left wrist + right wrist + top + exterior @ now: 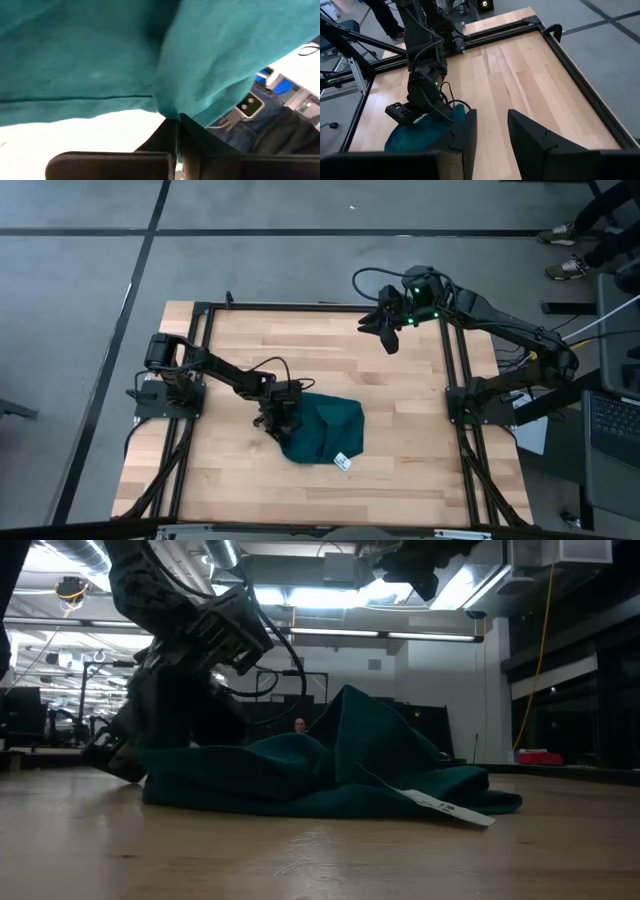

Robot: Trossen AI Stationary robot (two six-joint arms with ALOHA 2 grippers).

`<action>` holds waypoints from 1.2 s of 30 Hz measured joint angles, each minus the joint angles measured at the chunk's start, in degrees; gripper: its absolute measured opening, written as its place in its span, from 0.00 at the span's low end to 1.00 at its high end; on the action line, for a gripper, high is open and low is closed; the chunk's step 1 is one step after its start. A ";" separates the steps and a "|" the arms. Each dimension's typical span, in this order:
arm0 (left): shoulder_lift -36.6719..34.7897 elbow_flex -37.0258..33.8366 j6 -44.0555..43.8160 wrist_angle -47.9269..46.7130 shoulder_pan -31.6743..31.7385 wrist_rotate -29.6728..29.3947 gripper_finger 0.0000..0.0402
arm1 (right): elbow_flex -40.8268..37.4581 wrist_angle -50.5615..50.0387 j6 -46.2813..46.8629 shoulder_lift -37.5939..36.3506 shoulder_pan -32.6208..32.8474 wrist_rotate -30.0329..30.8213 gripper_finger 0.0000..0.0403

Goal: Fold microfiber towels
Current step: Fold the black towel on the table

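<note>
A grey floor with dark lines lies around one wood counter (400,410) made of pale planks, with a black metal frame (330,306) along its edges. On the counter there is one towel (325,430) — dark teal, soft and fuzzy. It sits near the middle, a bit toward the front edge, bunched up in a lumpy heap with folds, not flat. One small white tag (343,462) sticks out at the edge of the towel nearest the front. In the low view the towel (330,775) rises to a soft peak and the tag (450,808) lies flat on the wood.

There are two dark arms. The left gripper (275,418) is down at the towel's left edge. In its own wrist view the jaws are pressed tight together on a fold of the towel (200,60), which fills most of that picture.

The right gripper (388,330) hangs over the far right part of the counter, well apart from the towel. Its two dark fingers (462,135) stand apart with a clear gap, and hold nothing.

At the floor's far right edge two shoes (565,250) of a person show.
</note>
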 joint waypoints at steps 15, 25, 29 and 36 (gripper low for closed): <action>-14.09 9.90 15.05 -17.31 15.46 -10.45 0.01 | 4.30 6.95 0.11 -0.04 -4.95 0.51 0.27; -24.10 23.30 32.96 -49.08 23.17 -17.35 0.01 | 6.70 3.36 0.04 -0.04 -6.14 4.42 0.30; -27.48 28.03 36.86 -60.30 25.88 -20.98 0.01 | 6.78 3.34 0.09 -0.04 -6.14 5.02 0.29; -28.21 37.39 42.04 -69.12 28.63 -25.22 0.01 | 6.80 3.48 2.88 -0.04 -6.10 5.01 0.27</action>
